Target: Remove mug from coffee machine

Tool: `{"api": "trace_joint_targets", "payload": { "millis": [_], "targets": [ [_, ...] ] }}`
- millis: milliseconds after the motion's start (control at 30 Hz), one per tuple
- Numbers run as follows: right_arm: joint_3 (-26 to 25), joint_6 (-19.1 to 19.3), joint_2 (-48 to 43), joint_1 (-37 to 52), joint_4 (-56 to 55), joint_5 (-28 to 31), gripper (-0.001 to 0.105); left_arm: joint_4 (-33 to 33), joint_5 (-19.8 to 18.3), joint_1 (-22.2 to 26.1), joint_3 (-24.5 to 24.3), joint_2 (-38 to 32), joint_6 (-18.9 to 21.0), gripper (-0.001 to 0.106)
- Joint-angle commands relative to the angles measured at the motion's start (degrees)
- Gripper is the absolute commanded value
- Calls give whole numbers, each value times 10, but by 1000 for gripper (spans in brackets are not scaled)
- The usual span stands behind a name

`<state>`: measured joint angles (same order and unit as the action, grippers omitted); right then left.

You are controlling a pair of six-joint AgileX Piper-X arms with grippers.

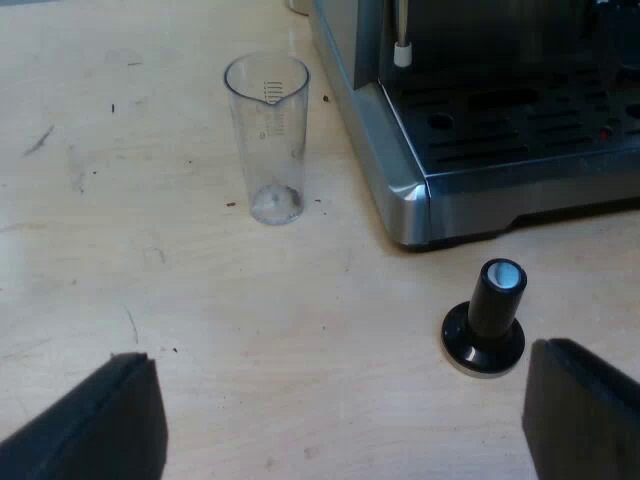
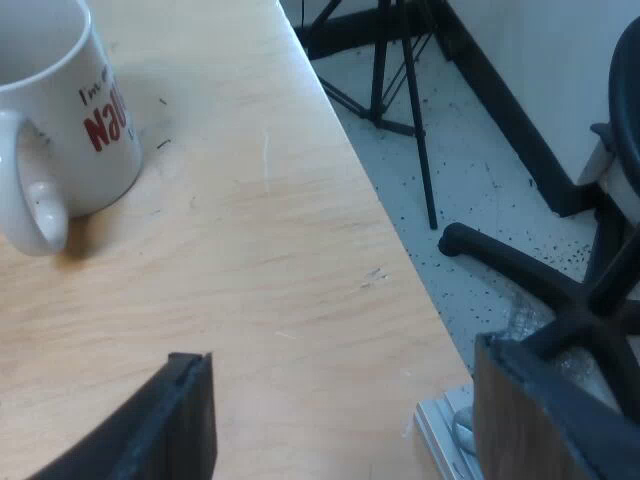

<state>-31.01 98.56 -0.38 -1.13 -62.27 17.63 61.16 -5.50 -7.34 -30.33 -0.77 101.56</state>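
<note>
The right gripper, fingers spread and empty, hovers over the table. Farther off on it, the mug stands upright, long axis vertical, mouth up, handle facing the gripper. The left gripper, also spread, hangs near the tamper.

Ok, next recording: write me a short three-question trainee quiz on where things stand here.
1. True or false: the mug stands on the machine.
2. The measuring glass is: A) upright on the table B) lying on its side C) held by a gripper.
3. Fill in: the left gripper and the right gripper are both ___.
Key: 1 false, it stands on the table; 2 A; 3 open.
</note>
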Motion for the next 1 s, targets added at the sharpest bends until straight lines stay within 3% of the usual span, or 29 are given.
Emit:
{"api": "trace_joint_targets", "payload": {
  "millis": [33,1000],
  "targets": [
    [-4,2,-27,2,8,-1,58,-7,8,0,-2,-22,0,79],
    [-4,2,-27,2,8,3,58,-11,-8,0,0,-23,-15,79]
  ]
}}
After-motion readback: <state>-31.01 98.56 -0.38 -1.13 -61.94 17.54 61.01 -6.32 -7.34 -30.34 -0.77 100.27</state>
